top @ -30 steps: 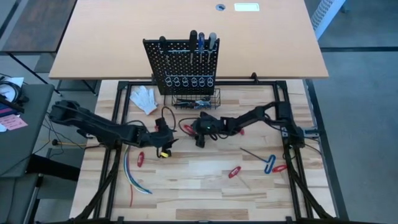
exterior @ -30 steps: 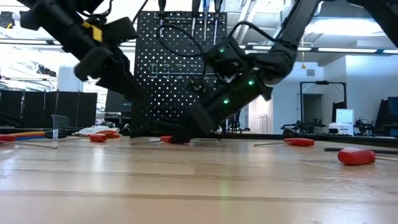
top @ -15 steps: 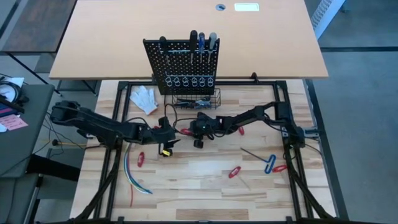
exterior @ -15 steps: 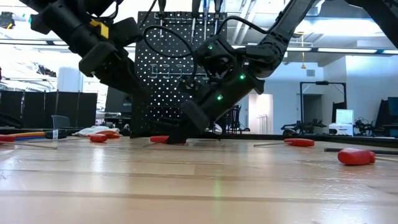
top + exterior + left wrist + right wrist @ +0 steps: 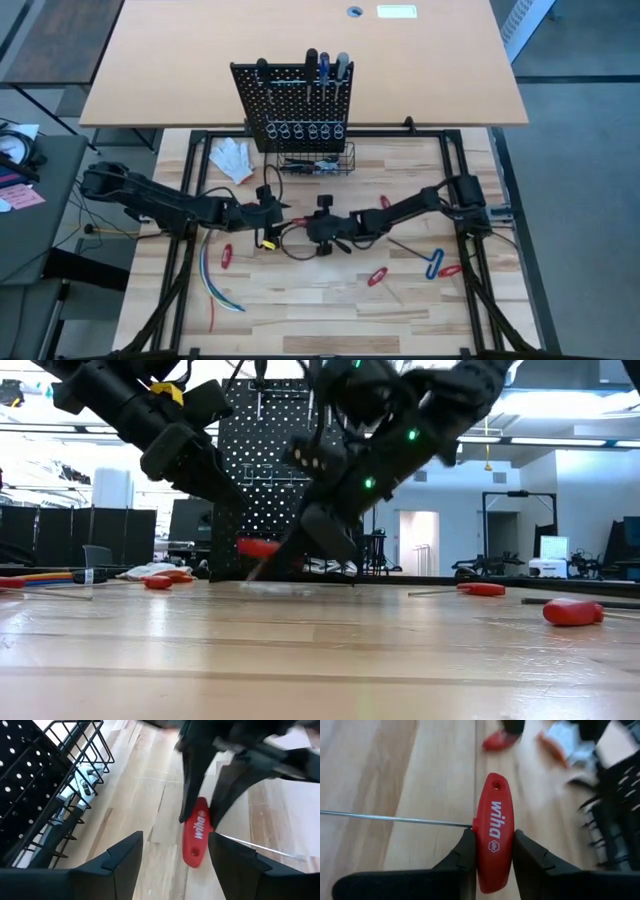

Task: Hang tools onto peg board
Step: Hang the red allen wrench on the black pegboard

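peg board (image 5: 293, 103): my landmark. stands upright at the table's far edge, several tools already slotted along its top, ring row and wire basket (image 5: 317, 160) at its foot.
left claw (image 5: 268, 216): mine too, jaws wide and empty, near the board's front, just beside the right one.
right claw (image 5: 492, 851): clamped on the red t-handle hex key (image 5: 493, 833), in front of the basket, lifted off the table.
key handling: light, stiff; smooth plastic handle could twist between my pads. grip sits mid-handle, thin shaft sticking out sideways, likely to swing.
hard to see: shaft tip runs out of the wrist view; low view is motion-blurred.
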`<state>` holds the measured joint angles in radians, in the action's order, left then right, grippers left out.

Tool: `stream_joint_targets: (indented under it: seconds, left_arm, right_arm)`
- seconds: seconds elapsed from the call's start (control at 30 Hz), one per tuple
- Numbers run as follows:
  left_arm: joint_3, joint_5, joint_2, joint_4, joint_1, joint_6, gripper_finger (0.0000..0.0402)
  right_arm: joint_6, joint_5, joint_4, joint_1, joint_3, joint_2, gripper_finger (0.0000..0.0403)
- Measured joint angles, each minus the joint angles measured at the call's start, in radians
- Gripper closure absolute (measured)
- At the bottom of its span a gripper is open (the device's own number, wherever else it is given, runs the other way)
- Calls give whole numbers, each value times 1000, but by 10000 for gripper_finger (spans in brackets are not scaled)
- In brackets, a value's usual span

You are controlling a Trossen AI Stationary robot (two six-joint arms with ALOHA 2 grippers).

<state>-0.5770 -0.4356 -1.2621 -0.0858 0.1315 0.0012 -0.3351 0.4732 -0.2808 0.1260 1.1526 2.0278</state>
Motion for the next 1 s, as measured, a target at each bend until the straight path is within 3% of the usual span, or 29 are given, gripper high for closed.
stream_joint_targets:
  seconds: [0.13, 0.33, 0.7, 1.0]
  left_arm:
    - [0, 79, 0, -31, -15, -22, 175]
    - [0, 163, 1, -37, -75, -133, 177]
    - [0, 368, 2, -39, -144, -254, 178]
    - [0, 410, 2, -43, -144, -287, 194]
  right_arm:
    - [-38, 11, -63, 12, 0, -3, 317]
    - [-107, 171, -76, 39, 0, -4, 317]
    - [-167, 209, -154, 77, 0, -5, 317]
    - [-200, 227, -209, 97, 0, -6, 317]
